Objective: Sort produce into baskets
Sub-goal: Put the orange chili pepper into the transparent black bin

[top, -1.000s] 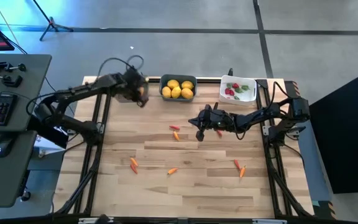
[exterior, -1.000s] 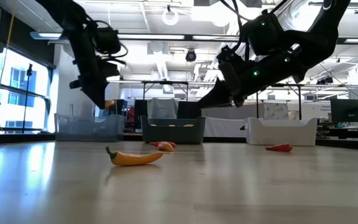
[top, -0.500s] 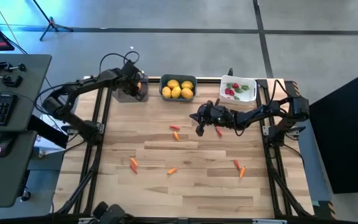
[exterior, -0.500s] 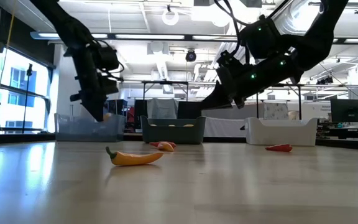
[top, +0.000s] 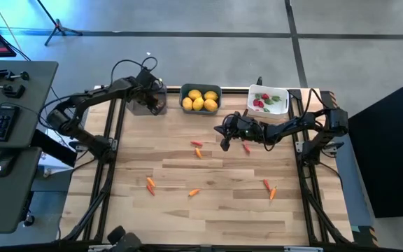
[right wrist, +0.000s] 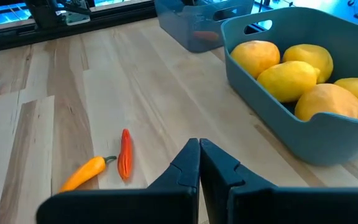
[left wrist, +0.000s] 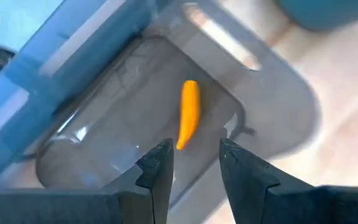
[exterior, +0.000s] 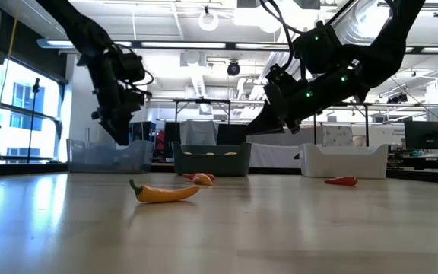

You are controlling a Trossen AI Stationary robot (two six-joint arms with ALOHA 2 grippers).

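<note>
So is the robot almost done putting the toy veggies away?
Partly. Five yellow fruits sit in the teal bin, and red and green bits fill the white bin. The left tool, open, hangs over an orange pepper inside the clear bin. Several peppers lie loose on the table.

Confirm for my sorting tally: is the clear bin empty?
Not empty. One orange pepper lies in the clear-grey bin, seen from the left wrist.

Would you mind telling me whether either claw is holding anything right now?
Neither: the left claw stands open over the clear bin holding an orange pepper; the right claw is shut empty.
</note>
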